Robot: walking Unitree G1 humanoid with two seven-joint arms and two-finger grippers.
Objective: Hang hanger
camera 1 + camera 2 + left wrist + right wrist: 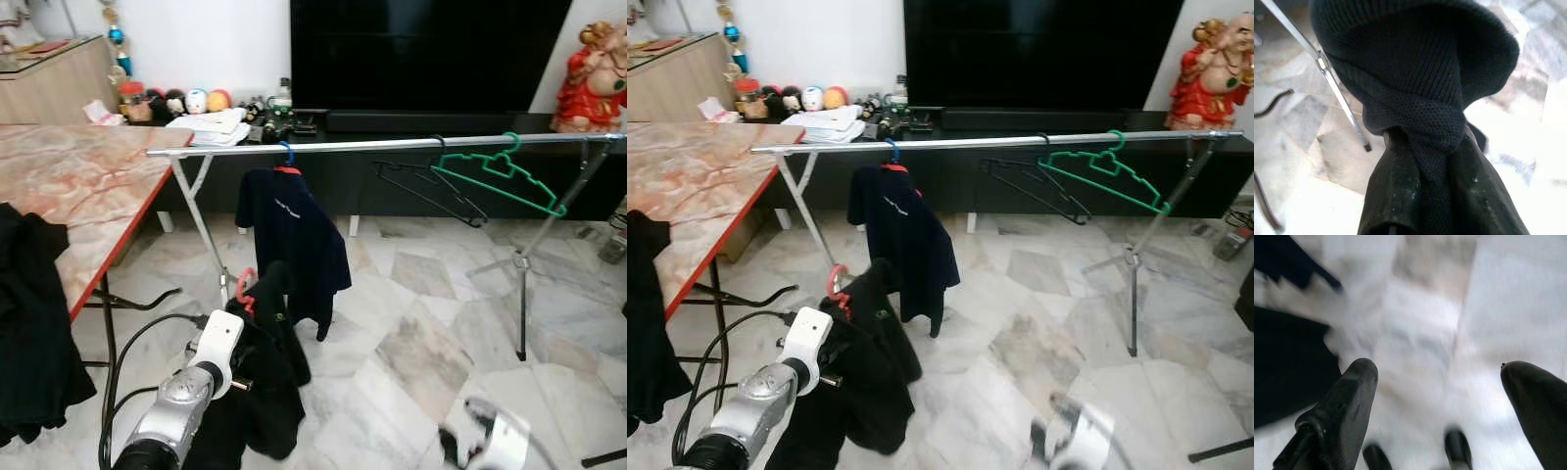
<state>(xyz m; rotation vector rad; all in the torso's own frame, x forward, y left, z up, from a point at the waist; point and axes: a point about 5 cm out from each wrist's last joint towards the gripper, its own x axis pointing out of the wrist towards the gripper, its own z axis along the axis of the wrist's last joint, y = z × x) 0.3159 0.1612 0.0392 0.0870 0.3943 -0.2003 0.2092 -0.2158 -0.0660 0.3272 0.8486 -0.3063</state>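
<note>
1. A black cloth [29, 323] hangs over the near edge of the marble table [88, 181], far off the left gripper's outer side.
2. The left gripper [1425, 161] has its 2 fingers [1396, 191] clamped on a black garment [260, 382], whose knit fabric bunches right over the fingertips.
3. That garment sits on a red hanger [243, 289]; its hook rises just above the fingers, below the rail and not on it.
4. The metal rail [392, 145] runs well above and beyond the fingers. A navy shirt [292, 245] hangs from it on a blue-hooked hanger [286, 153].
5. Further along the rail, 1 black hanger [431, 191] and 1 green hanger [500, 176] hang bare, touching each other.
6. The right gripper [1442, 396] is well above the marble floor [431, 333], its 2 fingers [1344, 401] spread wide with nothing between them; the picture is blurred.
</note>
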